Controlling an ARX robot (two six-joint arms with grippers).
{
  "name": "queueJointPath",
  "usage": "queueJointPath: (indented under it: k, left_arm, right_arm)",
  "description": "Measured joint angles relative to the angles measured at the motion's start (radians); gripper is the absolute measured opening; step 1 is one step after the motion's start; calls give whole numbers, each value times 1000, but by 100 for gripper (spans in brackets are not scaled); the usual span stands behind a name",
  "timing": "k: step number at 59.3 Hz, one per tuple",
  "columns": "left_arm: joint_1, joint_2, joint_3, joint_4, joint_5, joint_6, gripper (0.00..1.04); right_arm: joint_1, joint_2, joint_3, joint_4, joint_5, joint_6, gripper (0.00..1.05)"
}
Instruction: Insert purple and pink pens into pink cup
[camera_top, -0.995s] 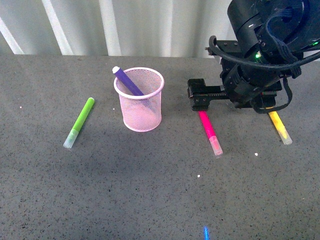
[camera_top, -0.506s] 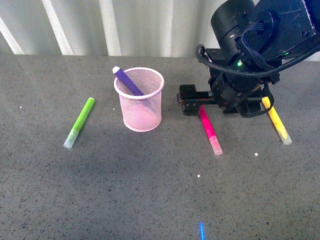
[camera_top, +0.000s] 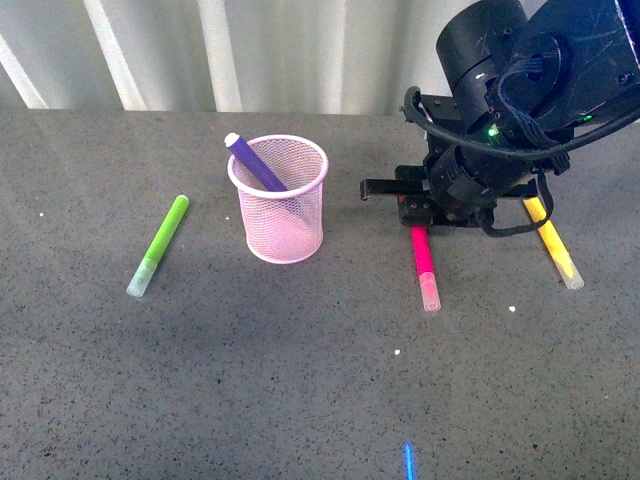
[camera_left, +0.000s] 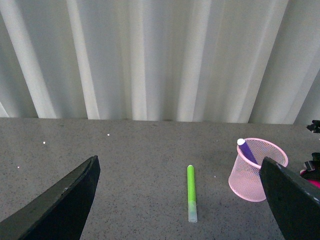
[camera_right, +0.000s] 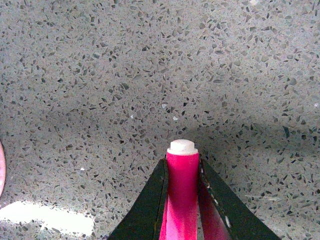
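Since the right gripper pinches the pink pen just at its end, 3 o'clock of the cup, it may swing on lift and clip the rim or purple pen.

Soft, even light throughout, faint shadows, all views sharp

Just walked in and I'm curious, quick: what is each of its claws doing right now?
Left gripper: open, holding nothing.
Right gripper: closed on the pink pen.
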Motion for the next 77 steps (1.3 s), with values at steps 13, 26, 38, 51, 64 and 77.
queueJointPath:
  k: [13,26,38,51,64,77]
  left_arm:
    - [0,0,0,0,0,0,98]
    - [0,0,0,0,0,0,98]
    - [0,0,0,0,0,0,98]
    - [0,0,0,0,0,0,98]
    - [0,0,0,0,0,0,98]
    - [0,0,0,0,0,0,98]
  right_arm:
    - [-1,-17,-27,19,6,1,11]
    - [4,-118,-154,357,60,-14,11]
    - [100,-296,-229,986,-60,-101,11]
    - [206,-243,-244,1119,-100,-185,11]
    - [224,-148,-227,1146,-59,-229,11]
    - [217,-100,-182,1141,-55,-237,11]
